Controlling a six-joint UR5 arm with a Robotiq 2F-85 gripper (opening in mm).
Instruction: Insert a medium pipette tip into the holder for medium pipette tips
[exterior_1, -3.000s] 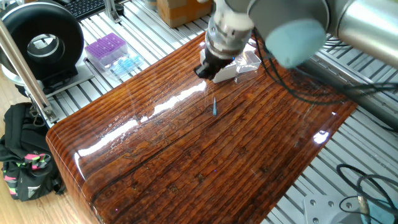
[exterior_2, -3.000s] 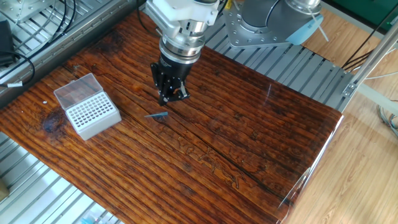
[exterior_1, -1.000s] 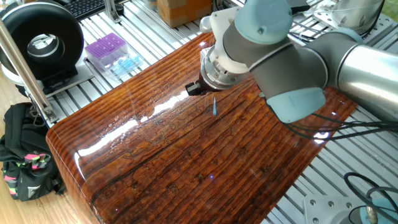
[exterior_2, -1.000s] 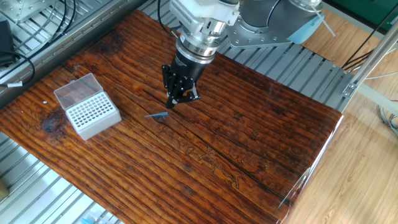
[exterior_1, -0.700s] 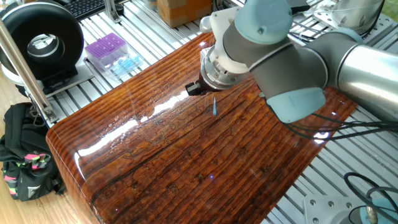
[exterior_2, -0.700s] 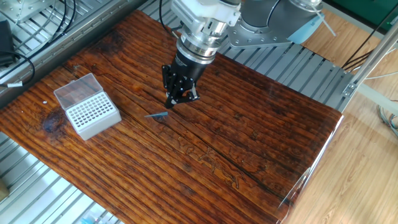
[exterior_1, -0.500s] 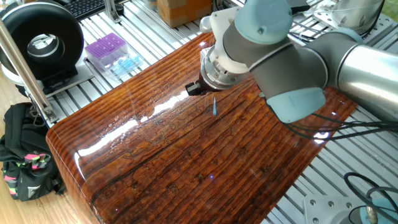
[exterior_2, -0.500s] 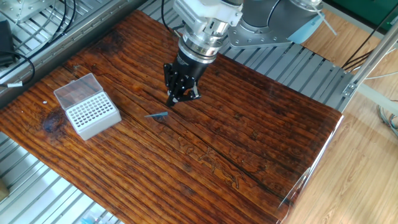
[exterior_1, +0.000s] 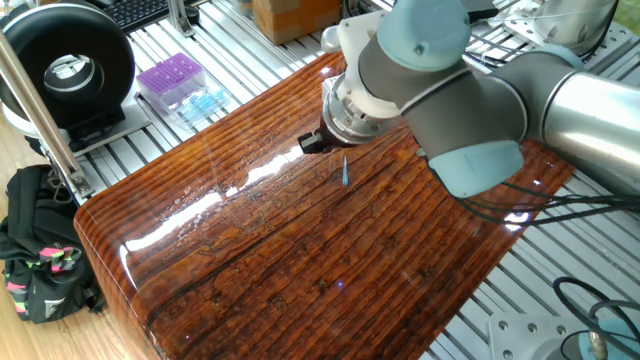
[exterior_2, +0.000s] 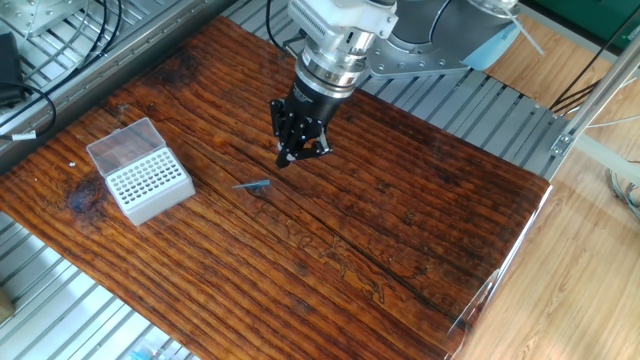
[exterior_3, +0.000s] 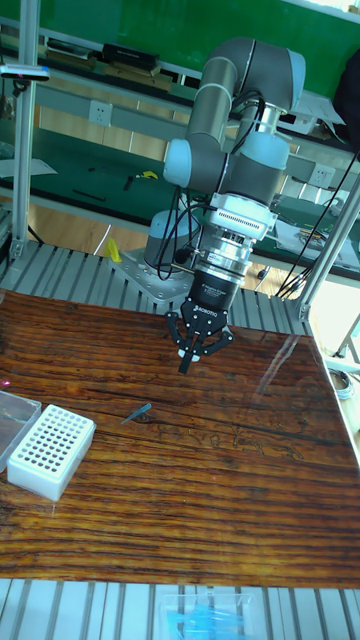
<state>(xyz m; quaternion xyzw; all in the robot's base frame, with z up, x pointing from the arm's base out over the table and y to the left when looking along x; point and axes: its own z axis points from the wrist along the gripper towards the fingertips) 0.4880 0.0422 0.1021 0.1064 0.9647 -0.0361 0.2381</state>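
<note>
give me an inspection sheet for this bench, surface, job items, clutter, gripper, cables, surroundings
Surface: glossy dark wooden tabletop on a slatted aluminium frame; glare streaks.
Job's things: slender blue-teal pipette tip lies flat on the wood, ungrasped; white block holder with a grid of holes, clear lid open, stands apart from it.
Clutter: nothing seen on the wood besides these.
Gripper: black two-finger gripper hovers beside the tip, holding nothing; its fingers are shut.
Cables: black cables run from the arm across the frame.
Surroundings: purple tip box with a heap of light-blue tips beside it, black round device, black bag.
</note>
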